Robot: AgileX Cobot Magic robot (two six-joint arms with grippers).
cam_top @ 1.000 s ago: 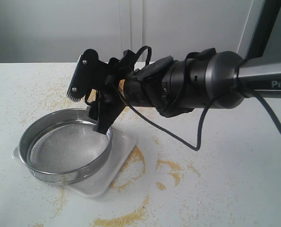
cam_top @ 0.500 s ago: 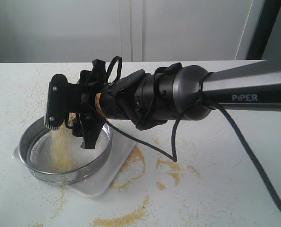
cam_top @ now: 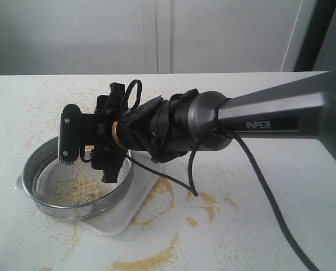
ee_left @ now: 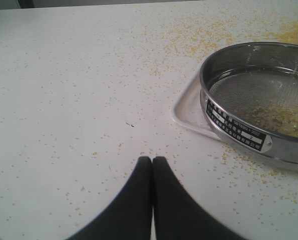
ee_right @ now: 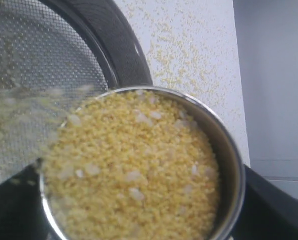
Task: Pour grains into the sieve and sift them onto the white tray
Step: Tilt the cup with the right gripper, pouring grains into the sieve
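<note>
Over the sieve, at eight o'clock on the desk, my right fingers clamp the tipped steel cup, spread wide. Grains now litter its floor, bare a second ago: pouring has begun. The white tray lies beneath. My left fingers are pressed together, empty.

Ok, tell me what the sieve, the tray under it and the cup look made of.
Sieve: metal, likely stainless steel, going by the shiny grey ring wall; the bottom is a fine grey woven mesh.
White tray: probably plastic, smooth with a thin moulded rim.
Cup: likely stainless steel, with a bright reflective rim.
</note>
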